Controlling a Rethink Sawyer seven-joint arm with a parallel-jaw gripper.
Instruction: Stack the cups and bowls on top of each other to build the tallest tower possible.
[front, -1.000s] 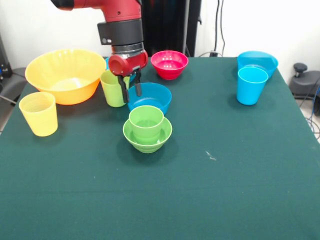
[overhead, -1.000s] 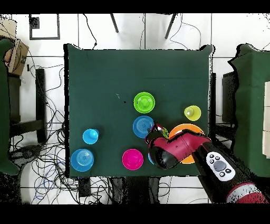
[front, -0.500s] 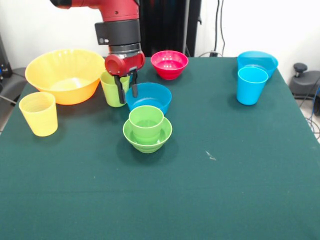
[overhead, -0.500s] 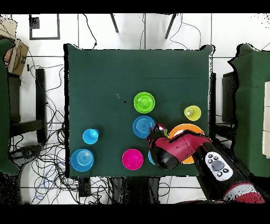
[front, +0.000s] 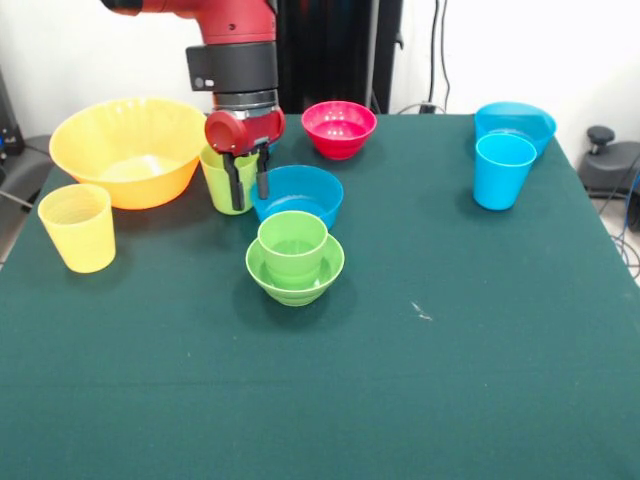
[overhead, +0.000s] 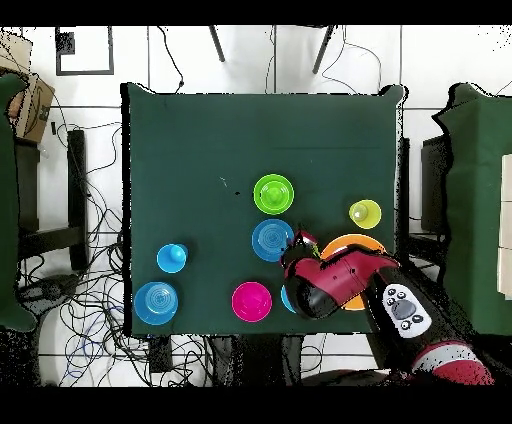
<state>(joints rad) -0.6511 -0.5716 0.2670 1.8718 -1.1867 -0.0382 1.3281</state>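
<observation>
My claw (front: 249, 186) hangs right over the yellow-green tapered plastic tumbler (front: 224, 183), with its two thin black fingers (front: 236, 188) pointing down and parted. One finger sits in front of the tumbler's wall and the other is off to its side, next to the small glossy blue plastic bowl (front: 300, 195). I can't tell if either finger is actually touching the tumbler, and nothing is clamped between them.

The tower (front: 294, 257) so far is a small round green plastic bowl (front: 297, 281) with a green cup (front: 292, 245) standing upright inside it. It sits just in front of the blue bowl, toward the middle of the dark green felt-looking table (front: 450, 350). From overhead it reads as one bright green ring (overhead: 273, 193) beside the blue bowl (overhead: 270, 240).

The huge smooth yellow-orange plastic bowl (front: 130, 150) sits just beside the yellow-green tumbler, and the ribbed-looking pale yellow tumbler (front: 78, 227) stands alone nearer the table's front edge on that side. The small red plastic bowl (front: 338, 128) is back near my pedestal. On the other side, well apart, the sky-blue tapered tumbler (front: 502, 170) stands just in front of the wider shallow blue bowl (front: 515, 121).

From overhead, my red arm (overhead: 345, 285) covers part of the big yellow-orange bowl.
</observation>
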